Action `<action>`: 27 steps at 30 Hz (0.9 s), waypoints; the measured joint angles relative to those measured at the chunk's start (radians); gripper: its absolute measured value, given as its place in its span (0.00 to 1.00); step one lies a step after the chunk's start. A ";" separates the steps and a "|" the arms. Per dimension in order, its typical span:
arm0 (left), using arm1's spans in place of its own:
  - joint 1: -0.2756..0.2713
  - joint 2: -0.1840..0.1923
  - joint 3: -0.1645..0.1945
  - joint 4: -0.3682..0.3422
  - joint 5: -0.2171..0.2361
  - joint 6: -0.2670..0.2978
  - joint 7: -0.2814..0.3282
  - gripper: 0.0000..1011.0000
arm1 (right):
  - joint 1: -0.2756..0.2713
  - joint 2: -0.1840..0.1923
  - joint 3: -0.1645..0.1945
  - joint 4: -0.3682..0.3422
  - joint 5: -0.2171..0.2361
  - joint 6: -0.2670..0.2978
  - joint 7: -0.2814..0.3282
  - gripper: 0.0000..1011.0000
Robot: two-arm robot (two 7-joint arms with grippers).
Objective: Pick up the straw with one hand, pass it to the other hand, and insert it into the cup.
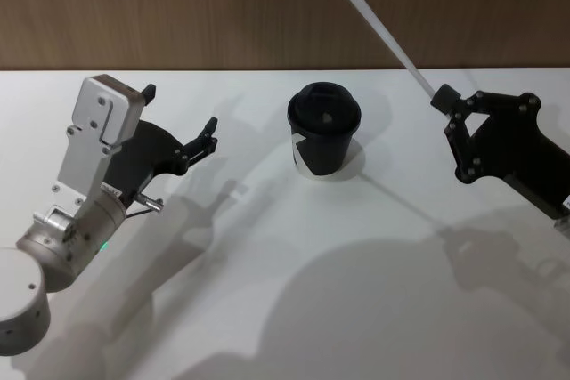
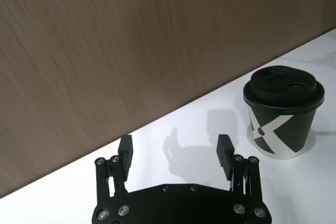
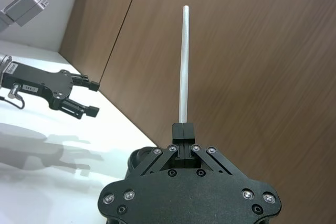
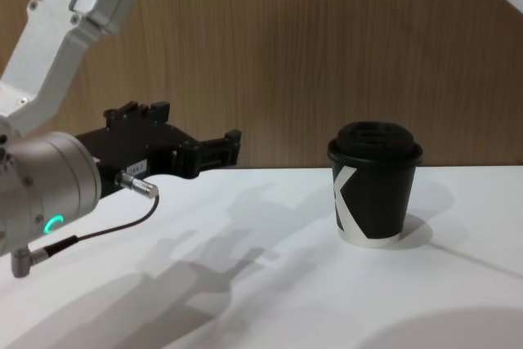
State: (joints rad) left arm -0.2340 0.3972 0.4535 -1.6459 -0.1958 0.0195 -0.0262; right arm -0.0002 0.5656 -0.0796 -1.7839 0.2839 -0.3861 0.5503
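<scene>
The straw (image 1: 378, 26) is up in the air, off the tabletop (image 1: 294, 273). The right tool (image 1: 442, 98) is pinching it tight by one end, and the rest of the straw sticks up and away toward the wooden wall (image 1: 178, 6). So the first step, picking it up, is done.

The left tool (image 1: 181, 110) hangs over the tabletop on the other side of the cup (image 1: 323, 131). Its two fingers are spread wide and hold nothing. It is well apart from the straw, so the pass is not done yet.

The cup stands between the two tools with its black lid on. I think the pass comes next. After that, the straw has to go into the cup.
</scene>
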 joint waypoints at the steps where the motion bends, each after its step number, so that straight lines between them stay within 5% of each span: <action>1: 0.000 0.003 -0.001 -0.003 0.000 0.001 -0.005 0.99 | 0.000 0.001 0.000 0.000 0.001 -0.001 0.002 0.00; 8: 0.003 0.031 -0.017 -0.043 -0.033 0.008 -0.063 0.99 | 0.003 0.006 -0.002 -0.003 0.007 -0.008 0.012 0.00; 27: 0.002 0.056 -0.110 -0.137 -0.315 0.053 -0.294 0.99 | 0.005 0.011 -0.003 -0.005 0.014 -0.015 0.022 0.00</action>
State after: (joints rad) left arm -0.2322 0.4527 0.3438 -1.7833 -0.5104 0.0723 -0.3197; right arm 0.0050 0.5766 -0.0830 -1.7887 0.2978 -0.4010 0.5725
